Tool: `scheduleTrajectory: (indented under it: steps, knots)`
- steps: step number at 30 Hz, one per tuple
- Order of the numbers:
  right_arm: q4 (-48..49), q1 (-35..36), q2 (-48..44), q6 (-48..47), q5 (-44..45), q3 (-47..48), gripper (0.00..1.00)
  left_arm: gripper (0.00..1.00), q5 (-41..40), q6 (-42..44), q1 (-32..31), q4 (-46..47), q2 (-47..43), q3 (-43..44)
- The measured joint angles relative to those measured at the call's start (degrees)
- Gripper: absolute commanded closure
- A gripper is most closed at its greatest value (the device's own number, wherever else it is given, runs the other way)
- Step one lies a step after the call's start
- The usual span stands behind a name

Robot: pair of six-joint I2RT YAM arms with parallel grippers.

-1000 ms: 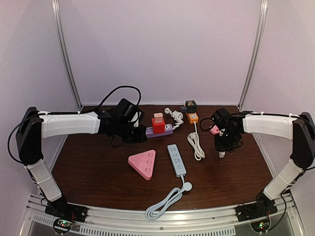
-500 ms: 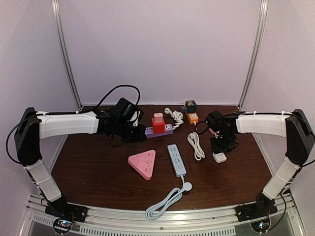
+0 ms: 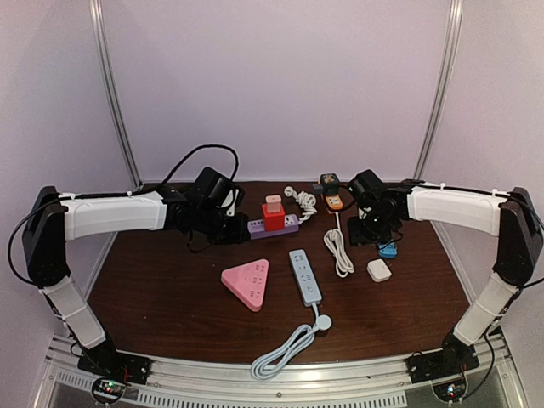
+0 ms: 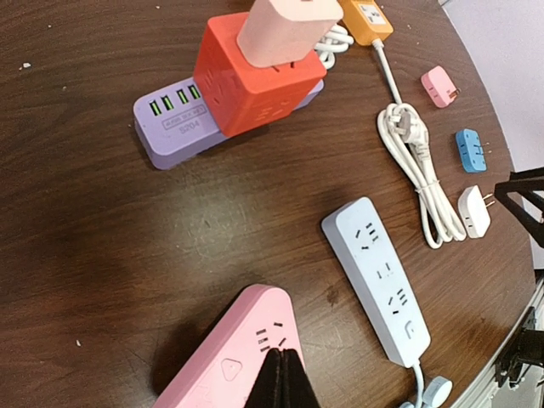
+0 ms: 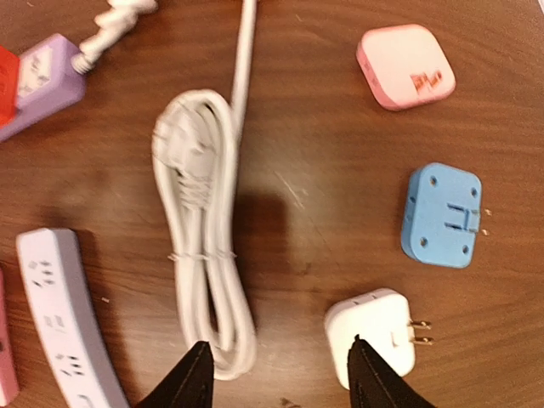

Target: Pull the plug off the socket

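Evidently unfinished: the peach plug point(image 4: 285, 25) sits in the red socket cube point(image 4: 251, 85) near the far edge, with a white plug point(image 5: 374, 327) and a blue plug point(image 5: 442, 212) loose toward the right edge. The right gripper point(image 5: 280, 378) is spread and empty; the left gripper point(image 4: 280, 382) is pinched together.

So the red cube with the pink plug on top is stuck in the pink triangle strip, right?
No. The red cube, with the pink plug on top, is stuck in the purple power strip, not the pink triangle strip. The left wrist view shows it; the triangle lies apart, with nothing plugged in.
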Motion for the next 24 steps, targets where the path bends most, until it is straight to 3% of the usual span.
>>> scheduleTrajectory:
  steps: [5, 13, 24]
  knots:
    - [4.37, 1.77, 1.14, -0.07, -2.01, 6.56, 0.33, 0.99, -0.42, 0.00, 0.83, -0.02, -2.38, -1.49]
    - [7.50, 6.34, 11.43, -0.04, -2.51, 20.33, 0.22, 0.99, -1.29, -0.11, 2.54, 0.13, -6.69, -6.32]
    - [6.19, 11.43, 28.26, 0.02, 0.31, 43.01, 0.23, 0.98, -1.27, -0.20, 4.76, 0.28, -10.38, -10.49]
